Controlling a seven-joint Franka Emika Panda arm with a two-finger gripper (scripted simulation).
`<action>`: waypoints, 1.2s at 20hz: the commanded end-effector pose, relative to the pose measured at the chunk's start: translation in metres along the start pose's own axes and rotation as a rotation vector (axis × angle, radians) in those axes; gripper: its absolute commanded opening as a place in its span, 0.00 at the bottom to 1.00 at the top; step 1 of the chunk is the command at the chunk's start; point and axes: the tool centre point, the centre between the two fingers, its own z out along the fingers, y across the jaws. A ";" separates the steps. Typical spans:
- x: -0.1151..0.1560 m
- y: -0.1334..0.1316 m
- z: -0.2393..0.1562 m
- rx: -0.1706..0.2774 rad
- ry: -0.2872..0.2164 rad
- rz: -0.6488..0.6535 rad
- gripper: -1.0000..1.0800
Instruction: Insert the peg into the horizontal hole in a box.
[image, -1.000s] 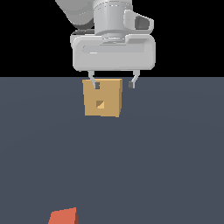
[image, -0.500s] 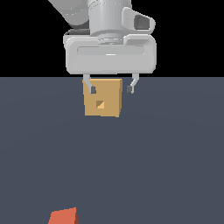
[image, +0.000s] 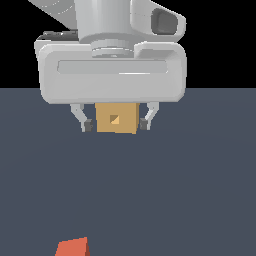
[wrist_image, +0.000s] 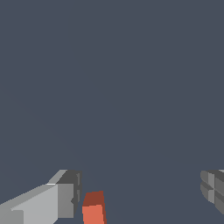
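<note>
Reaching step: the gripper (image: 115, 124), jaws wide apart and empty, hangs in front of the box (image: 116, 118). The peg (image: 73, 247) lies at the tabletop's near edge, ungrasped; next, descend and straddle it.

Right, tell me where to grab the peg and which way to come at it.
Only the orange-red end of the peg shows, lying on the floor. The open gripper likely does best coming straight down from above, fingers on its two flat long sides. How far along the bar to grip is hard to say: the rest is out of view.
</note>
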 end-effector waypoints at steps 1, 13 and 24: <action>-0.028 -0.007 0.009 0.001 0.000 -0.013 0.96; -0.159 -0.031 0.049 0.007 -0.001 -0.077 0.96; -0.228 -0.036 0.070 0.010 -0.001 -0.111 0.96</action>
